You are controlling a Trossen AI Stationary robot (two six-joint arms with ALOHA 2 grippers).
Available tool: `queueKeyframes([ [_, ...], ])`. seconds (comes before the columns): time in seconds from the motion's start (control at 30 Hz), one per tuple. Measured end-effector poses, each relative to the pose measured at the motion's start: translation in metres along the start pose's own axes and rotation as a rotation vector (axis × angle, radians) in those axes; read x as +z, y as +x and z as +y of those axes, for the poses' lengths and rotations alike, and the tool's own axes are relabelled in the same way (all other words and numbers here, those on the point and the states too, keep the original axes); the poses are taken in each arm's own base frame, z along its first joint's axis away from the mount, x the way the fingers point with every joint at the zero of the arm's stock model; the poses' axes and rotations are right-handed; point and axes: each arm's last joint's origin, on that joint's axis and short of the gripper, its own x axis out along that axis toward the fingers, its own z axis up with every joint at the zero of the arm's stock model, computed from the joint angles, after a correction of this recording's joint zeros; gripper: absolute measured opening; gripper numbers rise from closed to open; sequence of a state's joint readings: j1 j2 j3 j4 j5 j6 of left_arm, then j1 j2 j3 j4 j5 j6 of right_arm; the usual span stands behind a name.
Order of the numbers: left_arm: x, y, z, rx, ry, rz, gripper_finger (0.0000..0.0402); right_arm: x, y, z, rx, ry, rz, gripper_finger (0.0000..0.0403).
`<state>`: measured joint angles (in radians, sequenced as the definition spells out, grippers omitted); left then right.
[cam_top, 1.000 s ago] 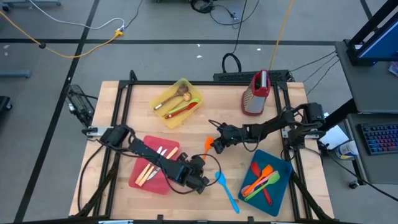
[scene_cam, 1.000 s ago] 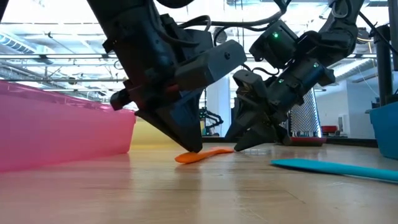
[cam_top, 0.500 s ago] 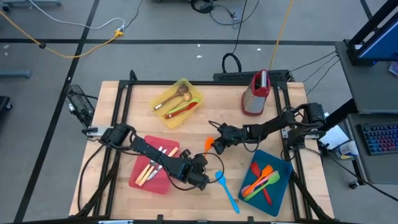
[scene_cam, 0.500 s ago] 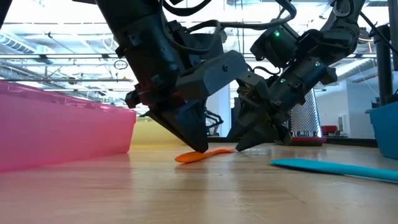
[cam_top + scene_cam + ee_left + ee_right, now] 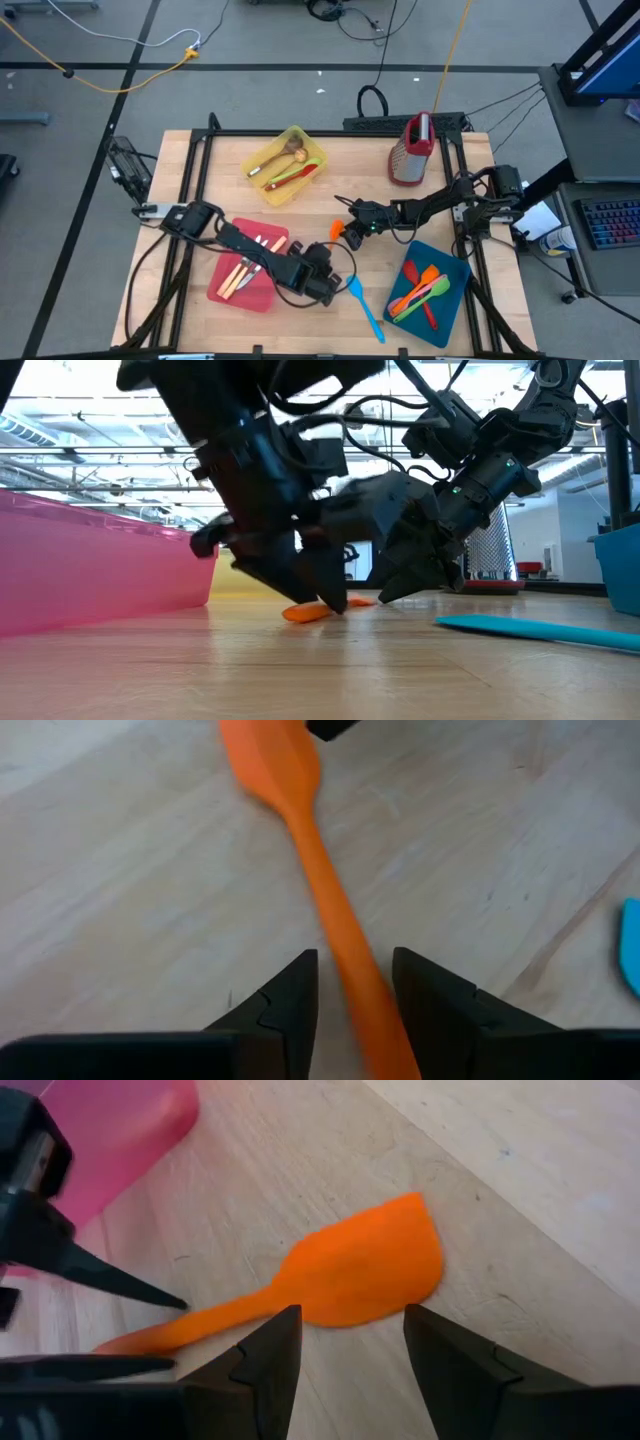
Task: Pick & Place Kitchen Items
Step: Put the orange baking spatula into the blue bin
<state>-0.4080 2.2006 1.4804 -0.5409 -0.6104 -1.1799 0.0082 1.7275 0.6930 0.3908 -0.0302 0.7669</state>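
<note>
An orange spatula (image 5: 335,231) lies flat on the wooden table between my two grippers. My left gripper (image 5: 355,965) reaches over the pink tray (image 5: 222,291) from the near left. It is open, with the spatula's handle (image 5: 345,950) running between its fingers. My right gripper (image 5: 350,1370) comes in from the right. It is open too, with both its fingertips at one edge of the spatula's blade (image 5: 365,1275), which lies across in front of them. In the low view both grippers' tips (image 5: 325,598) (image 5: 395,592) are down at the tabletop by the spatula (image 5: 310,612). My left gripper slants down from the near side with one finger on each side of the orange spatula's handle (image 5: 372,1005), and the fingers lie along the handle. The handle runs close beside one finger (image 5: 430,1005); whether it touches I cannot tell. The spatula rests on the table.
A blue spatula (image 5: 366,308) lies on the table just right of my left gripper. The blue tray (image 5: 452,300) at the near right, the yellow tray (image 5: 303,139) at the far left and the pink tray all hold utensils. A red grater (image 5: 412,152) stands at the far right.
My left gripper has opened: its fingertips were together at the orange spatula and now stand apart around the handle. It has also sunk a little and rolled slightly. The spatula lies where it was.
</note>
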Motion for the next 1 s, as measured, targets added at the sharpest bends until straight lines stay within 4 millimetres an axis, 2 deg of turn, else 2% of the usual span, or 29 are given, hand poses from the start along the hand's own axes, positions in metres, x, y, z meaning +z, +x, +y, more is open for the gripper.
queueKeyframes([
  [0.2,-0.017,0.020,-0.005,0.021,-0.065,-0.061,0.0114,0.000,0.000,0.000,0.005,-0.025,-0.003,0.0173],
  [0.3,-0.023,0.019,-0.003,0.041,-0.131,-0.060,0.0098,0.001,0.000,0.001,0.008,-0.028,-0.006,0.0173],
  [0.47,-0.028,0.017,-0.003,0.053,-0.128,-0.070,0.0067,0.004,0.000,0.004,0.037,-0.051,-0.038,0.0173],
  [0.67,-0.026,0.017,-0.003,0.050,-0.119,-0.063,0.0028,0.006,-0.002,0.006,0.058,-0.072,-0.062,0.0173],
  [0.83,-0.027,0.016,-0.005,0.041,-0.102,-0.087,0.0032,0.012,-0.008,0.006,0.052,-0.120,-0.072,0.0173],
  [1.0,-0.032,0.012,-0.007,0.041,-0.062,-0.149,0.0038,0.024,-0.011,-0.009,0.019,-0.085,-0.073,0.0173],
])
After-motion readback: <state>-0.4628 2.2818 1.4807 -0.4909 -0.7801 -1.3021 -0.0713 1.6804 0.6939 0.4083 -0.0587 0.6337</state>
